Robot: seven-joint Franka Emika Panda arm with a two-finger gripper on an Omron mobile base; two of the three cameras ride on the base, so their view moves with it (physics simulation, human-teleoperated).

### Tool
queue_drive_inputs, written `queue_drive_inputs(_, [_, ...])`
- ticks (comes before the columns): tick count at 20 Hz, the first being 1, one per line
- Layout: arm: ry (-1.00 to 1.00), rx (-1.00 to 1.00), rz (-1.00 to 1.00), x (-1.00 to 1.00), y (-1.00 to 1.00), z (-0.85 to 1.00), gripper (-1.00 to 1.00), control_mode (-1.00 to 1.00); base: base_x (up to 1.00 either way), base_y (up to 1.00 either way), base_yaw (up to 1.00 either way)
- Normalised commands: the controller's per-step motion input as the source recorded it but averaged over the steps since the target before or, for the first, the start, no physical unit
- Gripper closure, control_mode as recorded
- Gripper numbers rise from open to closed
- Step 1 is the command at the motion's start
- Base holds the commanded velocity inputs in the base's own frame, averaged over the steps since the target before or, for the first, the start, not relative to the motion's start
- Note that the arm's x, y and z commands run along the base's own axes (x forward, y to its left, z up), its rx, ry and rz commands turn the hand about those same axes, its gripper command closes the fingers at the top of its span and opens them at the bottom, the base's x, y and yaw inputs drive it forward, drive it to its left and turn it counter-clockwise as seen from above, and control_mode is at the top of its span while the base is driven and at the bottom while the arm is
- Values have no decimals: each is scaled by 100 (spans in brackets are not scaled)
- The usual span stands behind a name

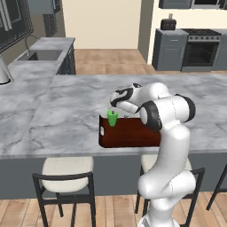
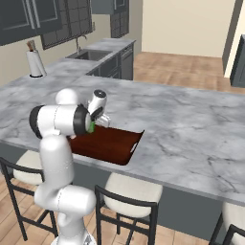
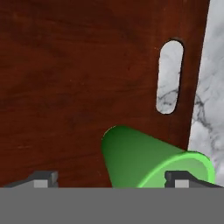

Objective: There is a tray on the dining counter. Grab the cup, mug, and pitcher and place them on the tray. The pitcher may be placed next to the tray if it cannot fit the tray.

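Note:
The dark reddish-brown tray [image 1: 128,135] [image 2: 112,143] [image 3: 65,65] lies on the dining counter [image 1: 66,102] [image 2: 191,124] near its front edge. The green cup [image 1: 112,118] [image 2: 91,127] [image 3: 148,159] stands upright on the tray's left end, close to the cut-out handle. My gripper [image 1: 115,110] [image 2: 95,122] [image 3: 114,178] hangs just over the cup and is open. Its fingertips [image 3: 41,178] stand wide apart on either side of the cup's wall, the right one at the cup's mouth and the left one outside it. The mug and the pitcher are out of view.
Stools [image 1: 66,173] [image 2: 129,191] stand below the counter's front edge. A sink [image 1: 42,54] is set in the far left worktop, with a knife block near it. A stove [image 1: 201,48] and a toaster [image 1: 168,23] are at the back right.

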Motion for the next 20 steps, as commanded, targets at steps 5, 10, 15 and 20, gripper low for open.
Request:
queue_drive_inputs(5, [-12, 0, 1, -28, -2, 27, -100, -100, 0, 0, 0])
queue_drive_inputs(10, [-10, -3, 1, -1, 0, 84, -100, -100, 0, 0, 0])
queue_drive_inputs(15, [1, 0, 0, -1, 0, 90, -100, -100, 0, 0, 0])
queue_drive_inputs(20, [17, 0, -13, -68, -1, 66, -100, -100, 0, 0, 0])
